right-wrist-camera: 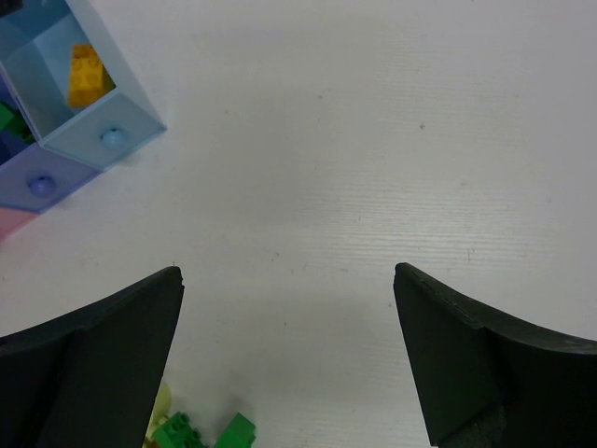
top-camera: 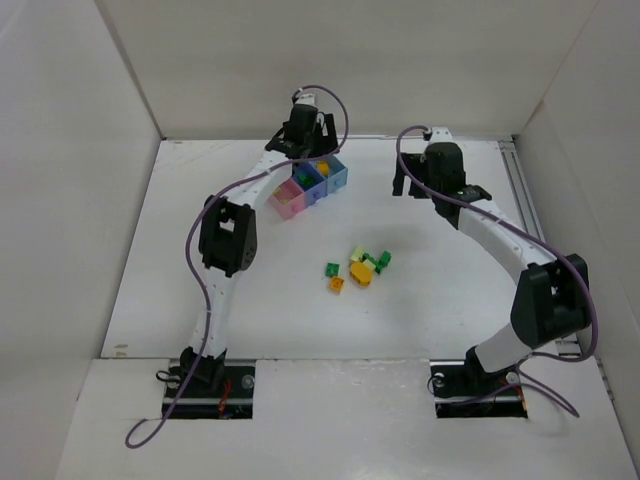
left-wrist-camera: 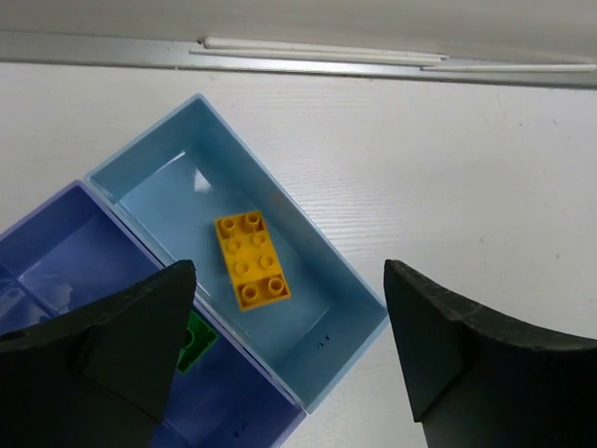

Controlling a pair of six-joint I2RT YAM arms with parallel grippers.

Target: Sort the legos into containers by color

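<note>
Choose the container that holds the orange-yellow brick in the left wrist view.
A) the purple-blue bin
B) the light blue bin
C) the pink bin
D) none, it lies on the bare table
B: the orange-yellow brick lies studs up on the floor of the light blue bin, inside its walls.
</note>
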